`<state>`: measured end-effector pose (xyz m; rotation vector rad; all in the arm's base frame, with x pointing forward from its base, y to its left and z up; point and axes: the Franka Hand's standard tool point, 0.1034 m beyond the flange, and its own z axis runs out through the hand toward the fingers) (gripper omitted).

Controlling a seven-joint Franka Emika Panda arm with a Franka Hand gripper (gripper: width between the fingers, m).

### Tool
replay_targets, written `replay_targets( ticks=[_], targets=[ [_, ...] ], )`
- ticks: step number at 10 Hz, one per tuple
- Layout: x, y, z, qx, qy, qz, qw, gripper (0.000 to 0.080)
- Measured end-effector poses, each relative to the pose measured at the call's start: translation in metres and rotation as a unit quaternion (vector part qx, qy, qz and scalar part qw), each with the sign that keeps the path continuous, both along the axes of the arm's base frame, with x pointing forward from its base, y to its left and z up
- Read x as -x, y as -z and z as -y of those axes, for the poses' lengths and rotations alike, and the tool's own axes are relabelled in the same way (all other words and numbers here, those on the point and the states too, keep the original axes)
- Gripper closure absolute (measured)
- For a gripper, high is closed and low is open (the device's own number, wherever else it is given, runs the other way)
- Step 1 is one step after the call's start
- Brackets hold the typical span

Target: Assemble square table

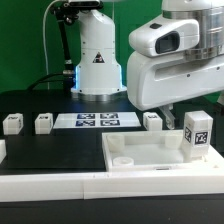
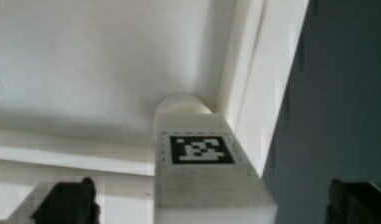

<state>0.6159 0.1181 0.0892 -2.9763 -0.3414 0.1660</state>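
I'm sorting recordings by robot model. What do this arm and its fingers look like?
The arm is glossy white, built of bulky rounded shells, with a grey inset on the nearest segment. Its white cone-shaped base carries a black triangular warning label and shows a blue light near its foot. In the wrist view, the two fingers are black and blocky.

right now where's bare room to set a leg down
Widest free patch: the black table in front of the marker board and two loose legs, bordered by the square top on the exterior view's right and the front rail. Crowded: the top's front-right corner, where a leg stands under the open tool.
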Motion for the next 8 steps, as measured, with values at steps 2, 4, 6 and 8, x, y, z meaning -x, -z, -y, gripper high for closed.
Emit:
replay_targets(
  ticks=[2,4,6,8],
  targets=[
    [-0.0017,0.0015,-0.0003,0.000,0.001,0.007,1.000,0.0150],
    [-0.0020,0.0015,-0.0003,0.000,0.001,0.008,1.000,0.0150],
    [-0.0032,0.0013,-0.0021,-0.001,0.000,0.012,1.000,0.0411],
    [-0.0039,0.0011,0.0000,0.000,0.002,0.013,1.000,0.0502]
  ],
)
